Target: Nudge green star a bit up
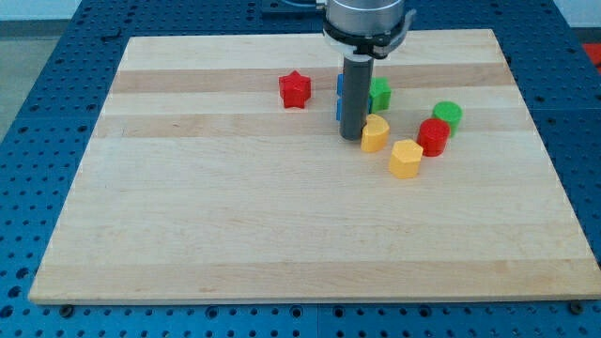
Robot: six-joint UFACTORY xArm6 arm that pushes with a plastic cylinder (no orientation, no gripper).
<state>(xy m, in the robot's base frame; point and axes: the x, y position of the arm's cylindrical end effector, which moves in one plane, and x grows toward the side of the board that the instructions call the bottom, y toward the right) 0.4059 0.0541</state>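
The green star (379,94) lies on the wooden board (235,216) right of centre near the view's top, partly hidden behind my rod. My tip (352,138) rests on the board just below and left of the green star. It touches or nearly touches a yellow block (375,134) on its right. Blue blocks (340,98) show as a sliver behind the rod's left edge; their shape cannot be made out.
A red star (295,90) lies left of the rod. A yellow hexagon-like block (406,159), a red cylinder (433,137) and a green cylinder (447,115) cluster to the right. The board's top edge runs well above the green star.
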